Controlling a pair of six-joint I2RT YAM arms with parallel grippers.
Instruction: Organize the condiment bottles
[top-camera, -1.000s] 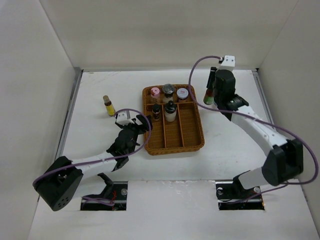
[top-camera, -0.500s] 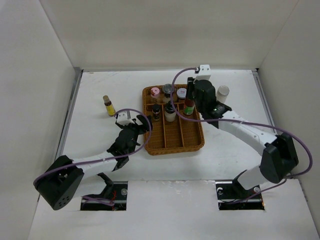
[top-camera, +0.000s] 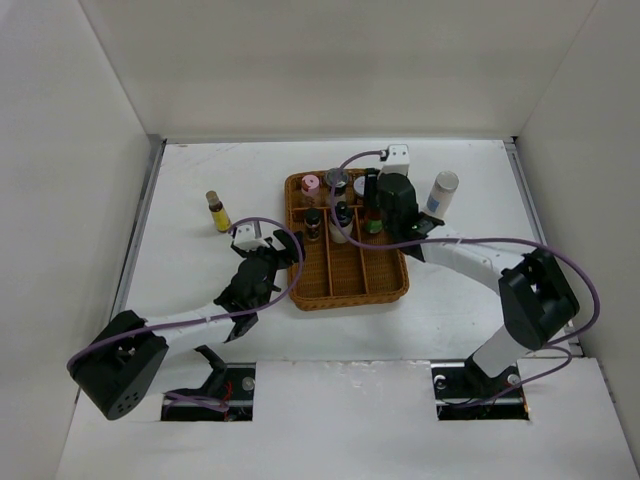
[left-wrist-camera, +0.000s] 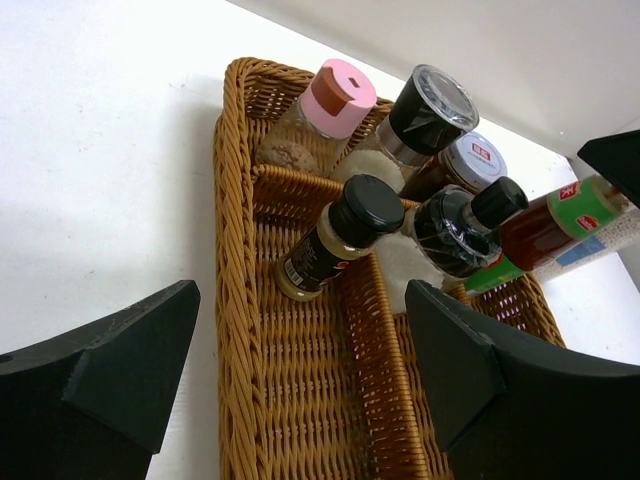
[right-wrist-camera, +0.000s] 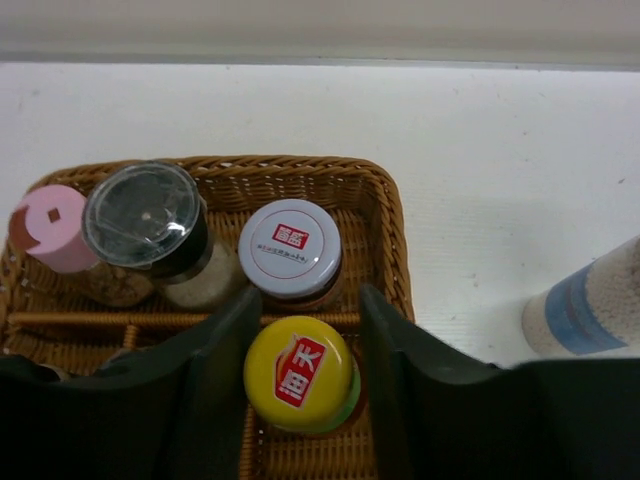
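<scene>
— What is being released by the right hand (right-wrist-camera: 306, 320)?

— A yellow-capped red-and-green bottle (right-wrist-camera: 300, 372) is being let go by its two fingers, over the right-hand lane of the wicker tray (right-wrist-camera: 392, 240). Whether the tray floor is being touched cannot be told.

— What is being seen just beyond it?

— A white-lidded jar (right-wrist-camera: 290, 250) is being seen right behind the divider, in the far compartment, with a clear-topped grinder (right-wrist-camera: 148, 215) and a pink-lidded jar (right-wrist-camera: 50, 225) in a row to its left. A black-capped spice bottle (left-wrist-camera: 345, 235) and a black-capped dark bottle (left-wrist-camera: 465, 225) are being carried in the left and middle lanes, just in front of that row.

— And the left hand (left-wrist-camera: 300, 300)?

— It is being held wide open, with nothing in it, low by the tray's left rim.

— Is anything being carried by the counter (top-camera: 200, 170) itself?

— A blue-banded white shaker (top-camera: 441, 192) is being carried near the tray's right side, and a yellow-labelled brown bottle (top-camera: 217, 212) well apart on its left.
</scene>
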